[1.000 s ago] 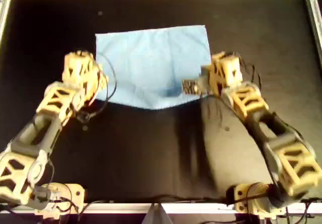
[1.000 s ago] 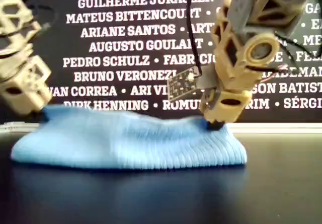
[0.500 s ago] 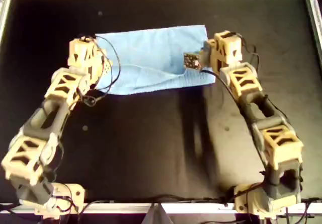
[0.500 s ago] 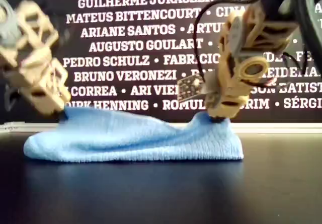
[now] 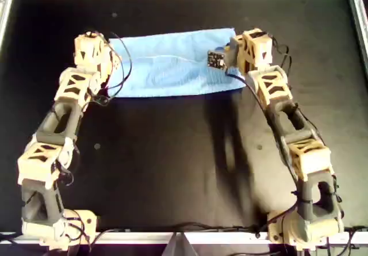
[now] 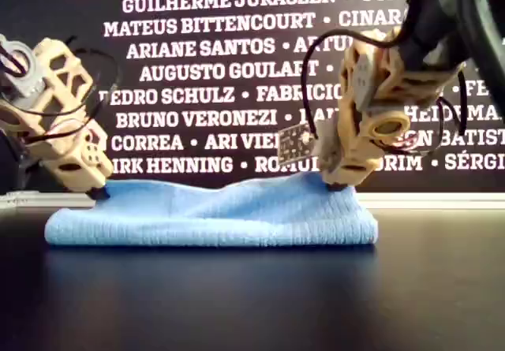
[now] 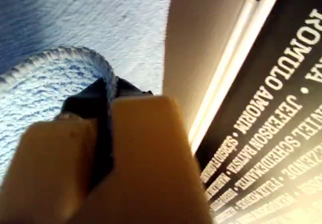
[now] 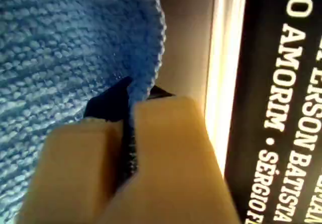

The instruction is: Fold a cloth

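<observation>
blue cloth (image 5: 172,64) now lies doubled over as a narrow band along the far edge of the black table (image 5: 172,169); a second ago it was a much deeper shape with its near edge pulled toward table centre. both arms have carried that near edge back over the rest, so the first fold looks basically made, judging by the near edge now being a rounded crease in the exterior view.

left gripper (image 5: 95,54) sits at the band's end on the overhead view's left. wrist view shows its fingers (image 7: 65,153) pinched shut on a hemmed cloth edge.

right gripper (image 5: 233,52) is at the other end, on the overhead view's right, low on the cloth in the exterior view. fingers (image 8: 166,153) likewise clamped on the hem.

cloth state: two layers, towel-like ribbed texture, top layer a bit wavy with a slight hump under the right gripper. upper edge still falls short of the far edge of the lower layer. likely next: release both, but that's a guess.
</observation>
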Controlling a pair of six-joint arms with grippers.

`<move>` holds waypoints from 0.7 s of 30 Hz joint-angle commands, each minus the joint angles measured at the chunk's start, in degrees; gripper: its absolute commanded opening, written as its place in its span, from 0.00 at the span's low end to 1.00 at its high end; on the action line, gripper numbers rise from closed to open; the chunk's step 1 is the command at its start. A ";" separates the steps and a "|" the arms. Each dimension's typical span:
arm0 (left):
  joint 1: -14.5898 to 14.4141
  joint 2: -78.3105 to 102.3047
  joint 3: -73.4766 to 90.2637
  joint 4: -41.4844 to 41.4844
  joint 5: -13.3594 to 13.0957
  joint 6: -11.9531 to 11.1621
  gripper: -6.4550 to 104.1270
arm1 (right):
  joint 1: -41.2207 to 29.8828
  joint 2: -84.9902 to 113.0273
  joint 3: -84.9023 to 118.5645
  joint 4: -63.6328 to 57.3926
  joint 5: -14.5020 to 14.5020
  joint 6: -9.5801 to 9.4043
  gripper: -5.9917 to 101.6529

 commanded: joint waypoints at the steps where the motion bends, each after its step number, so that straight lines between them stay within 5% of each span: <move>1: 1.23 0.97 -6.24 -0.97 0.18 0.26 0.05 | -0.18 0.44 -7.65 -2.20 -0.62 -0.35 0.04; 21: 4.22 -1.49 -9.58 -0.97 0.18 0.26 0.05 | -0.26 -7.12 -20.04 -2.20 -0.62 -0.35 0.04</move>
